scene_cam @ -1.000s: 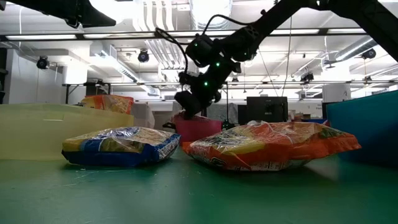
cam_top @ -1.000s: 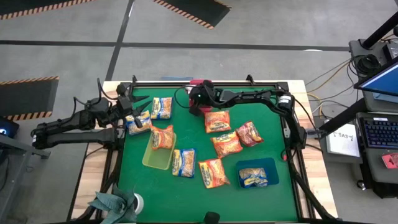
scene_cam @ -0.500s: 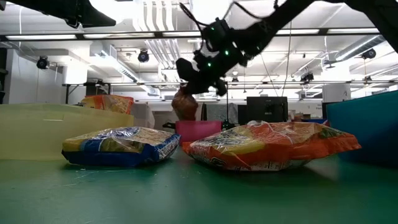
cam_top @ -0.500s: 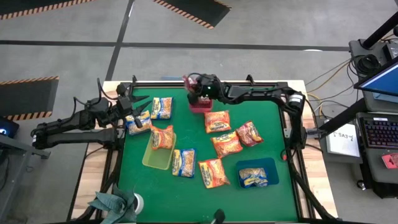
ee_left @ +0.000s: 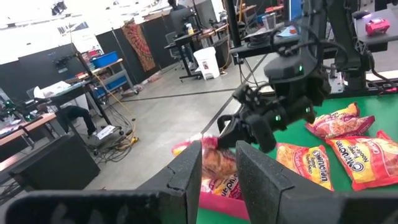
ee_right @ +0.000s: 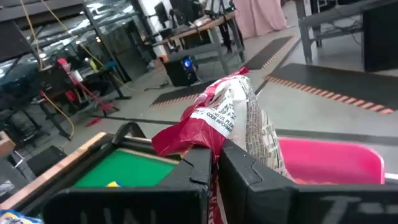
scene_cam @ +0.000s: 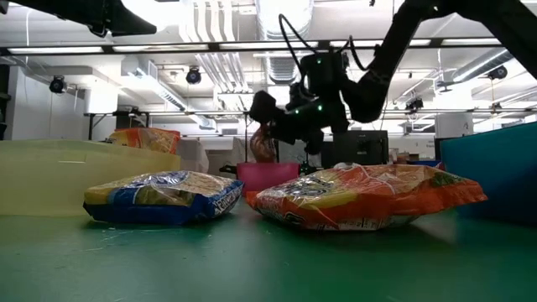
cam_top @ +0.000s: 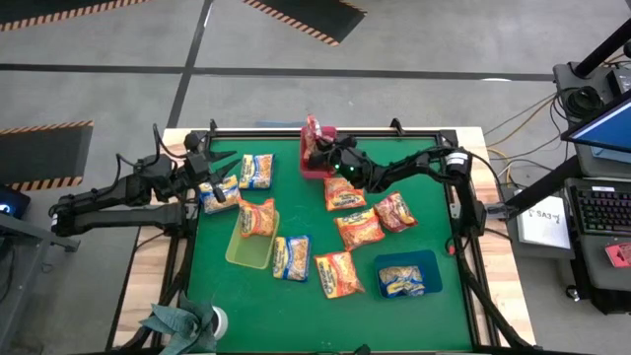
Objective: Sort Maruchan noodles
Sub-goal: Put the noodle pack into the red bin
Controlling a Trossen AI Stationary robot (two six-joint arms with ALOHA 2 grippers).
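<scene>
Right hand (cam_top: 320,150) is up over the far edge of the green counter (cam_top: 444,197), pinched tight on a dark red packet (cam_top: 314,129) that hangs over the pink tray (cam_top: 317,170); from the low view the packet (scene_cam: 263,147) dangles just above the tray rim (scene_cam: 267,174), not touching as far as can be made out. The right wrist view has it close up: red wrapper (ee_right: 233,118) crumpled betw the two fingers, lower half of it hidden behind them, print mostly unreadable. Tray's inside is mostly blocked by the arm from above, so can't tell what's already in it. Left hand (cam_top: 219,187) sits at the counter's left side over a blue-and-yellow packet (cam_top: 217,195); whether it's holding that packet, can't tell, the arm covers the contact and its own wrist view only shows two fingers (ee_left: 189,171) with a narrow gap, looking across at the other arm. Rest of the noodles: a second blue-yellow one (cam_top: 256,170) near the far left, an orange one (cam_top: 257,217) lying partly in the yellow-green tray (cam_top: 248,254), a blue-yellow packet (cam_top: 292,256) beside that tray, four orange ones mid-counter (cam_top: 359,227), and one in the blue tray (cam_top: 432,268) near the right front, label too small to read. Low view is half filled by two near packets, which cut off part of what's behind them.
</scene>
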